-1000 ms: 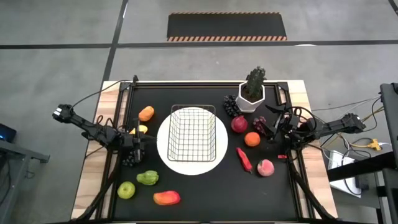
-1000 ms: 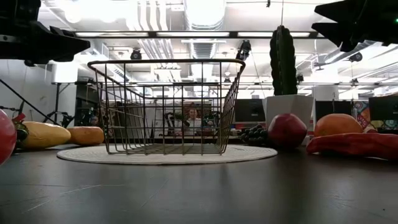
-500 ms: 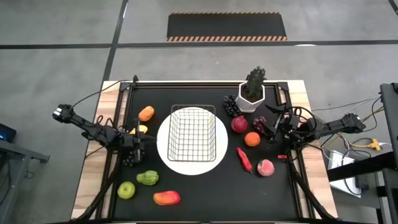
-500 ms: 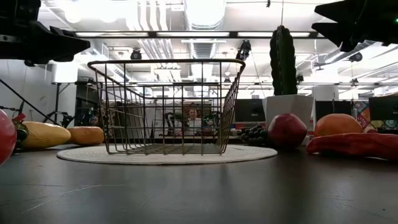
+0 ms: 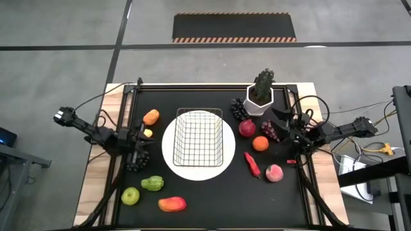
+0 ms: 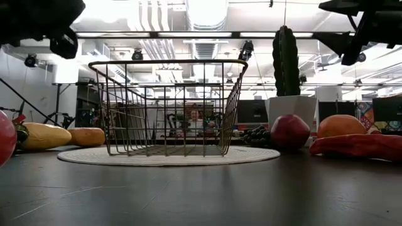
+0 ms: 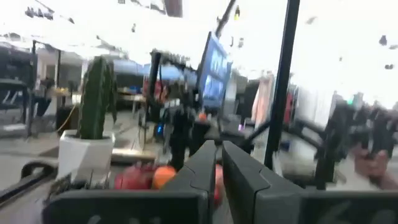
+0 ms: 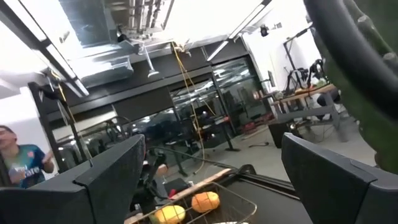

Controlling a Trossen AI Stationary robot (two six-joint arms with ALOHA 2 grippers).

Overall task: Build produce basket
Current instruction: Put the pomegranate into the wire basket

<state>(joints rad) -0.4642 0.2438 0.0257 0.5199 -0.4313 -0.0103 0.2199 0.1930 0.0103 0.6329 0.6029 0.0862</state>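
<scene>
- Near edge of black table (image 5: 212,215): mango (image 5: 171,204), w/ green apple (image 5: 131,196) and green pepper (image 5: 152,183) just beyond, all on the left side.
- Near right: peach (image 5: 274,173), red chili (image 5: 252,164) just left of it.
- Centre: wire basket (image 5: 200,136) upright on round white plate (image 5: 197,151); nothing in it.
- Left gripper (image 5: 140,144) at left of plate, above a dark grape bunch (image 5: 133,163); fingers (image 7: 245,180) pressed together, holding nothing.
- Yellow fruit (image 5: 148,133) just beside left gripper; an orange-coloured fruit (image 5: 151,117) farther back.
- Right of basket: orange (image 5: 260,144), red apple (image 5: 246,128) just beyond, apart from basket.
- Right gripper (image 5: 280,122) raised off table, right of red apple; fingers (image 8: 112,177) spread wide, nothing between. Red grape bunch (image 5: 268,130) just below it.
- Far right: dark grapes (image 5: 239,109) touching white pot w/ cactus (image 5: 261,93).
- Beyond table: person (image 6: 195,119) seen through basket mesh in low view.
</scene>
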